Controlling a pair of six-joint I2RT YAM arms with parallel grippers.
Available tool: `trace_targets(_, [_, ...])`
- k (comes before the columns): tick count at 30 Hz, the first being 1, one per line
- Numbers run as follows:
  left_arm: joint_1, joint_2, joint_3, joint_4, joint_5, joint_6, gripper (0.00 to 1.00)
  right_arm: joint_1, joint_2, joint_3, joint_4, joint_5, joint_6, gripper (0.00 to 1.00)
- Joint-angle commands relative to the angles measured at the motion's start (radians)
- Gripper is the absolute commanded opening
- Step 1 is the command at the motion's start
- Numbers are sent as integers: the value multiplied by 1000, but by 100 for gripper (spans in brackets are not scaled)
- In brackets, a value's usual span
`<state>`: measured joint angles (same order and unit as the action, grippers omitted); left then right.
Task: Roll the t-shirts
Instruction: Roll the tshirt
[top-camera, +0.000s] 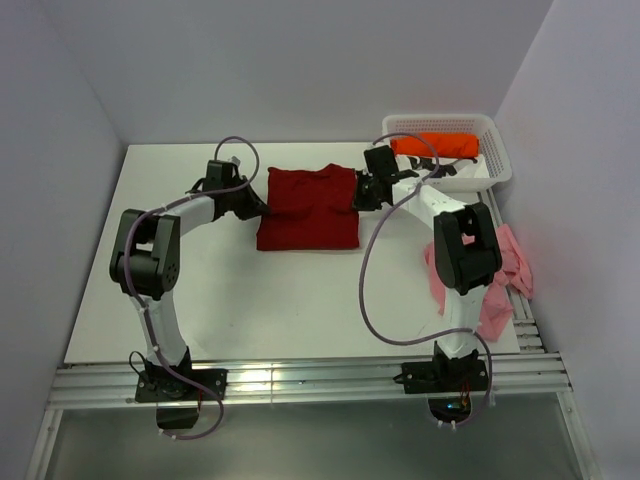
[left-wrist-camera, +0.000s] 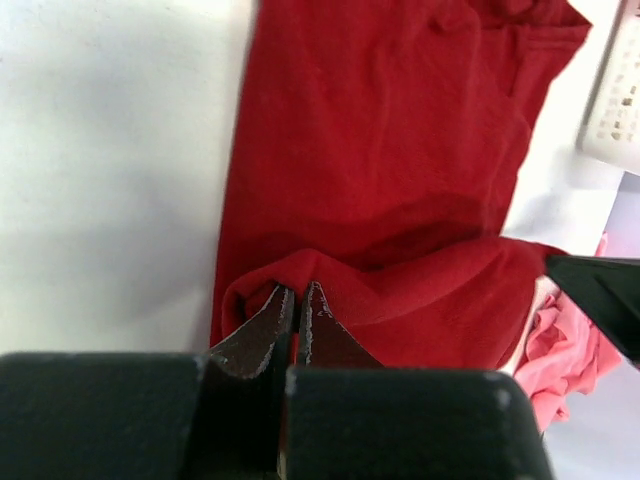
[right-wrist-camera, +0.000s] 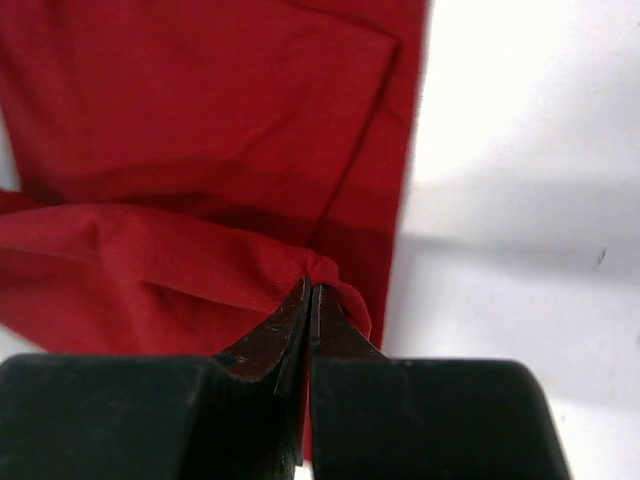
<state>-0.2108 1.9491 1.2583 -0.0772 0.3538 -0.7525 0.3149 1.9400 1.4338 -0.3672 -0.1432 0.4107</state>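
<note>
Red shirt (top-camera: 308, 210) lies mid-table (top-camera: 250, 300), left claw (left-wrist-camera: 297, 290) clenched on a fold at its left side, right claw (right-wrist-camera: 310, 285) likewise at its right, pink shirt (top-camera: 505, 265) at the table's right edge, orange shirt (top-camera: 435, 145) in the basket (top-camera: 500, 170).

From above, the right arm (top-camera: 465, 250) covers the middle of the pink t-shirt (top-camera: 510, 265). The orange t-shirt (top-camera: 432, 144) lies partly behind the wall of the white basket (top-camera: 497, 170). In the left wrist view the dark red t-shirt (left-wrist-camera: 380, 150) runs off the top edge, and a black wedge (left-wrist-camera: 600, 295) at the right edge is too blurred to name. How much cloth sits between the pressed-together tips of the left hand (left-wrist-camera: 297, 295) and the right hand (right-wrist-camera: 310, 292) cannot be seen.
</note>
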Motion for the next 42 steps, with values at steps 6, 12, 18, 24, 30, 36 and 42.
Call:
trace_targets(6, [11, 27, 26, 66, -36, -5, 0, -25, 105, 48, 54, 14, 34, 0])
trace_targets(12, [34, -41, -56, 136, -48, -39, 0, -28, 74, 45, 57, 27, 31, 1])
trace_targets(18, [37, -102, -79, 126, -53, -41, 0, -28, 17, -4, 71, 30, 36, 0])
trace_targets(24, [37, -151, -96, 114, -52, -42, 0, -28, -55, -29, 60, 24, 34, 0])
trace_targets(30, [37, -159, -106, 105, -59, -42, 0, -28, -82, -39, 54, 21, 36, 0])
trace_targets(36, [39, -96, -96, 125, -45, -47, 0, -28, -24, 0, 45, 22, 33, 0])
trace_targets(42, [42, -30, -71, 148, -36, -45, 1, -28, 46, 57, 39, 43, 39, 2])
